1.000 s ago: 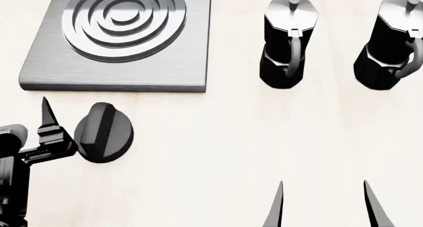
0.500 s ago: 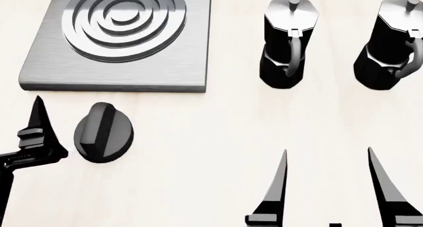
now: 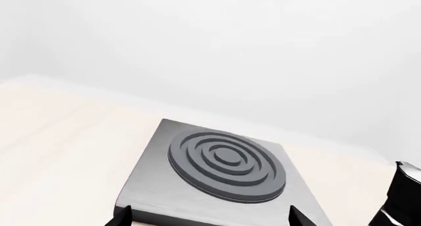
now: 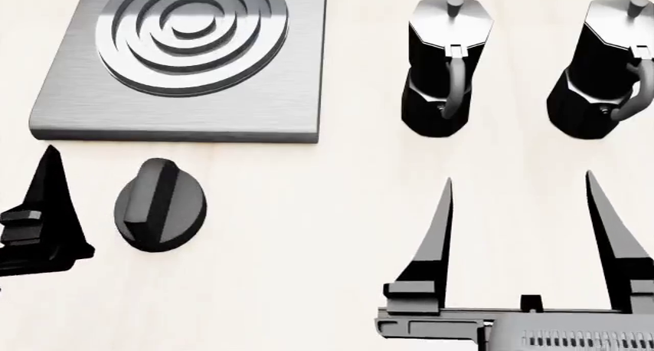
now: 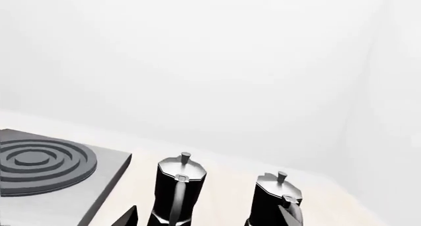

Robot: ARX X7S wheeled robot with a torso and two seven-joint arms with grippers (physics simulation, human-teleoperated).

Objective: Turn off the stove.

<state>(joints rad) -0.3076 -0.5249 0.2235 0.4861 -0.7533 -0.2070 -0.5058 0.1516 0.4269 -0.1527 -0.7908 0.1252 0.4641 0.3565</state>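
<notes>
right gripper (image 4: 519, 213), lower right of head view: two long black tapered blade fingers, grey ribbed crossbar. left gripper (image 4: 41, 213), lower left edge: black, one pointed finger showing, stepped base.

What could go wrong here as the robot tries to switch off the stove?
The left gripper sits beside the knob, not around it, and only one side of its jaws shows in the head view, so closing now would likely miss. The right gripper, jaws wide open, points toward the two coffee pots and could tip one if it advances further.
</notes>
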